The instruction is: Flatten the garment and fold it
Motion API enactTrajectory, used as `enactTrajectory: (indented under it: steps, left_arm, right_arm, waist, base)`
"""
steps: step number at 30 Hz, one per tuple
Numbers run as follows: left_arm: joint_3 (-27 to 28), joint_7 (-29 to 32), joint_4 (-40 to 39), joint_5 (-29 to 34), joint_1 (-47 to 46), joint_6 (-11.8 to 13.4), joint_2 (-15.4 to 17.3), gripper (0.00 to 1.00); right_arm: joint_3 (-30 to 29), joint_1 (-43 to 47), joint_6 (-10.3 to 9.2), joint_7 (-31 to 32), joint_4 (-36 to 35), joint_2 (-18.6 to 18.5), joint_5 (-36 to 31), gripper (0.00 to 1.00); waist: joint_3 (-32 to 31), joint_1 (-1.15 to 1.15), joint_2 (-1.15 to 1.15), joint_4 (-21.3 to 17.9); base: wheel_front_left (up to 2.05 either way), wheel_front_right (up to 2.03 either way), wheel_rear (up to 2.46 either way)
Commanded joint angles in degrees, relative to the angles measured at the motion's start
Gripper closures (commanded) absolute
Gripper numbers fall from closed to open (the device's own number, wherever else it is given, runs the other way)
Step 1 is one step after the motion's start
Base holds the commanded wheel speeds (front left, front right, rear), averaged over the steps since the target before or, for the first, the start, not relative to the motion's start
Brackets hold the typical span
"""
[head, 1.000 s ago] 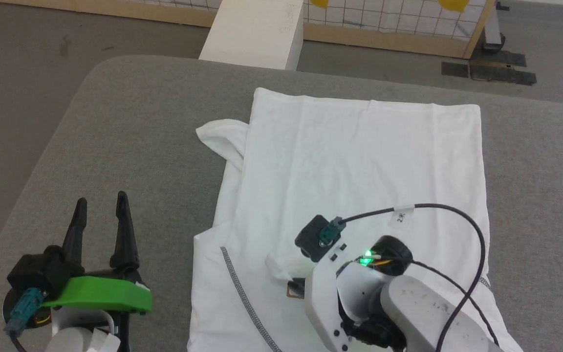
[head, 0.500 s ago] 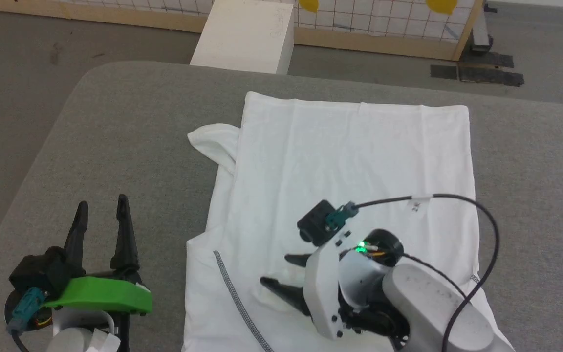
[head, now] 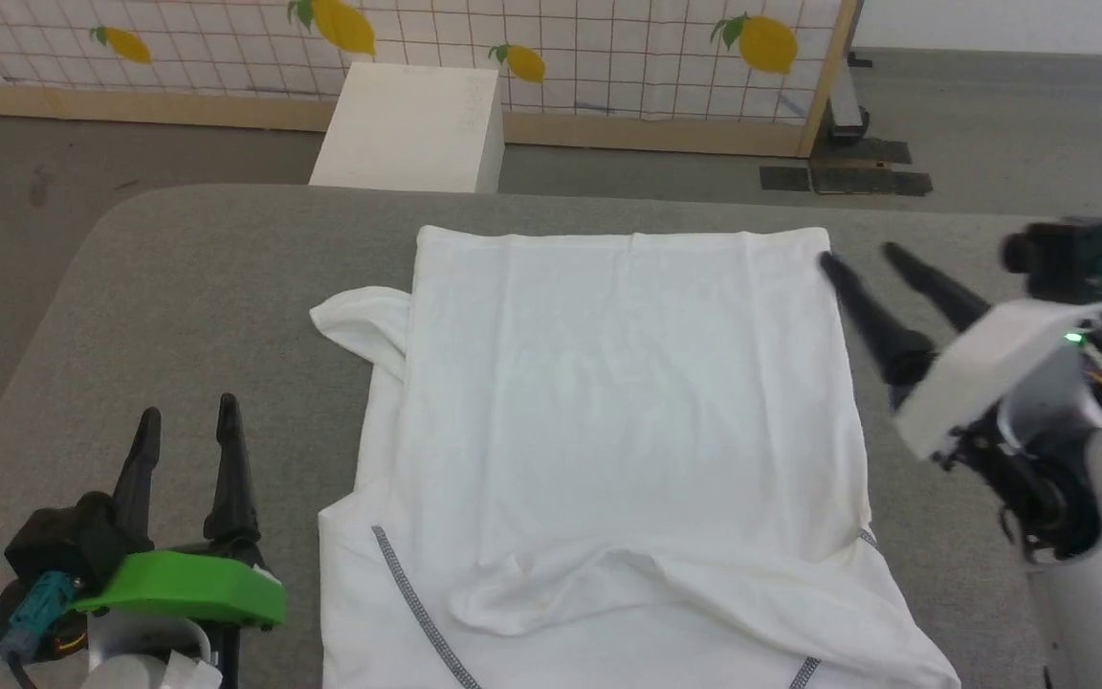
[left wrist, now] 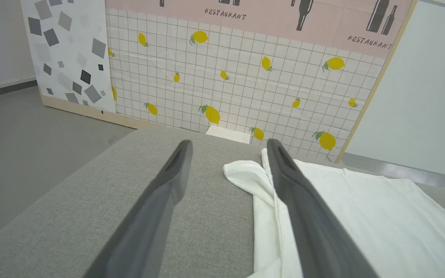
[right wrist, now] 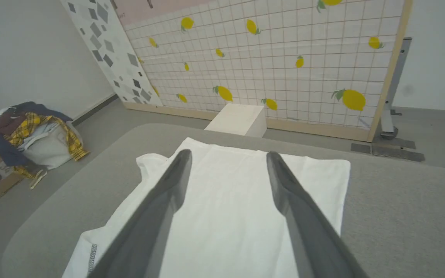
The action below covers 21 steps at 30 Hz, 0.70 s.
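Two grippers stand with their jaws spread wide, and nothing is between the fingers of either one. The left gripper (head: 187, 406) is held well above the near left corner of the grey table (head: 226, 287), beside the cloth and apart from it, with its dark fingers pointing away from the robot. The right gripper (head: 855, 252) is out at the right side and its fingers point toward the far right corner of the garment (head: 608, 402). From the right wrist view it looks lifted above the cloth and not touching it.

The garment lies on the table, in the middle and a little to the right. Most of it is spread flat, and its far edge is straight. One sleeve (head: 360, 321) sticks out at the far left side and is a bit crumpled. Near the robot, a loose fold (head: 666, 584) lies across the cloth with soft wrinkles, and a dark zigzag seam (head: 412, 608) runs along the near left part.

Behind the table a white box (head: 407, 124) stands on the floor, in front of a screen with lemons (head: 608, 57). A heap of clothes (right wrist: 29, 135) lies on the floor far to the left.
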Motion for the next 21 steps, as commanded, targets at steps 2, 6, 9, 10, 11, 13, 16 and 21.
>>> enactTrajectory:
  steps: [2,6,9,10,11,13,16,21]
  left_arm:
    - [-0.17,0.08,0.04,-0.78,0.59,0.15,0.09,0.0]
    - [-0.42,0.07,0.57,-1.09,0.35,0.26,-0.21,0.0]
    - [-0.54,0.44,1.16,-1.45,0.08,0.52,-0.52,0.0]
    - [-0.61,0.68,1.45,-1.58,-0.23,0.63,-0.62,0.0]
    - [-0.62,1.08,1.73,-1.83,-0.6,0.77,-0.78,0.0]
    - [-0.49,2.42,2.7,-2.55,-2.08,1.3,-1.14,0.0]
    - [-0.46,6.47,4.96,-4.64,-6.69,1.17,-1.15,0.0]
    - [0.12,18.17,10.08,-9.16,-18.17,-0.68,2.54,0.0]
  right_arm:
    - [-6.09,2.88,-0.08,-1.75,-0.93,0.85,-2.8,0.0]
    - [-15.5,7.44,-0.08,-2.48,-2.46,2.92,-6.72,0.0]
    - [-19.74,9.83,-0.08,-2.27,-3.69,4.25,-7.65,0.0]
    - [-21.07,10.51,-0.08,-2.05,-4.15,4.66,-7.74,0.0]
    - [-22.12,10.91,-0.08,-1.96,-4.61,4.99,-7.65,0.0]
    - [-23.93,11.8,-0.08,-1.57,-5.58,5.41,-7.42,0.0]
    - [-25.82,12.43,-0.08,-0.62,-7.15,5.76,-7.6,0.0]
    - [-26.7,10.8,-0.08,0.71,-10.07,5.71,-7.57,0.0]
  waist:
    - [-0.12,0.0,0.49,-1.18]
    - [0.64,0.0,0.49,-1.89]
    - [1.51,0.0,0.49,-2.35]
    - [1.92,0.0,0.49,-2.44]
    - [2.39,0.0,0.49,-2.47]
    - [3.7,0.0,0.49,-2.41]
    - [6.1,0.0,0.49,-2.06]
    - [11.39,0.0,0.49,-2.26]
  base:
    - [0.0,0.0,0.0]
    - [0.0,0.0,0.0]
    - [0.0,0.0,0.0]
    - [0.0,0.0,0.0]
    - [0.0,0.0,0.0]
    - [0.0,0.0,0.0]
    - [0.0,0.0,0.0]
    - [0.0,0.0,0.0]
